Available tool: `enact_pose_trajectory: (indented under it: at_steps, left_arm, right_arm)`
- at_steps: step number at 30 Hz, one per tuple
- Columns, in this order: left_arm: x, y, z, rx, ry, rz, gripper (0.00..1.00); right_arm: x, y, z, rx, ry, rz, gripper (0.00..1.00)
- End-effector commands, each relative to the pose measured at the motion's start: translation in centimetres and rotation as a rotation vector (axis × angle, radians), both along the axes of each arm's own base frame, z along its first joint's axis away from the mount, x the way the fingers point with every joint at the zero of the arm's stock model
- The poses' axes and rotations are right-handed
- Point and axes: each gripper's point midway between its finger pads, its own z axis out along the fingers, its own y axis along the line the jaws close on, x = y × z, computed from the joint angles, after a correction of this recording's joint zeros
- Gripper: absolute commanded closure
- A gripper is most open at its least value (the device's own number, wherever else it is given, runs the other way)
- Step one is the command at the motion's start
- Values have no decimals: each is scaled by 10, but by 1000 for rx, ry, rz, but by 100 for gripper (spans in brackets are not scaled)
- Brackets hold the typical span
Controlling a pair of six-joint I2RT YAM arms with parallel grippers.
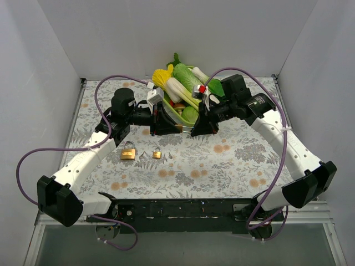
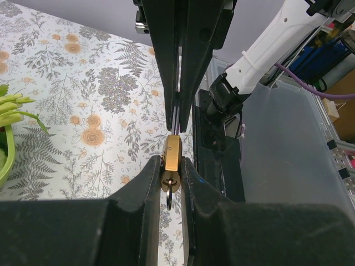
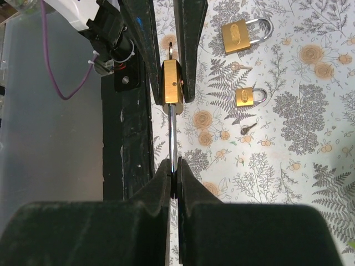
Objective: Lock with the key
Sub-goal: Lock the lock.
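Observation:
A brass padlock (image 2: 172,152) is held in the air above the table, between the two arms. My left gripper (image 2: 171,166) is shut on its body, also seen in the right wrist view (image 3: 172,83). A small key (image 2: 169,197) sits in the keyhole at the body's bottom end; its head (image 3: 170,50) shows beyond the lock. My right gripper (image 3: 174,166) is shut on the thin silver shackle (image 3: 172,133), seen edge-on. In the top view the left gripper (image 1: 166,123) and the right gripper (image 1: 194,126) are a little apart, with the lock visible between them.
A larger brass padlock (image 1: 128,151) and a small one (image 1: 157,153) lie on the floral cloth below the left arm, with two loose keys (image 3: 248,128) by them. A green basket (image 1: 176,113) of toy vegetables stands behind the grippers. White walls enclose three sides.

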Motion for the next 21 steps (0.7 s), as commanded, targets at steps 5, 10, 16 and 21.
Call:
enact_pose_trajectory:
  at_steps: [5, 10, 16, 21]
  left_arm:
    - [-1, -26, -3, -19, -112, -15, 100]
    - [-5, -32, -8, -12, -152, -32, 100]
    - [-10, -34, -10, -14, -129, -59, 100]
    - [-18, -36, 0, -47, -64, -106, 100]
  right_arm:
    - [-28, 41, 48, 188, -31, 191, 99]
    - [-33, 44, 51, 196, -7, 212, 99]
    - [-32, 48, 50, 196, -6, 210, 99]
    - [-11, 54, 44, 166, -168, 130, 99]
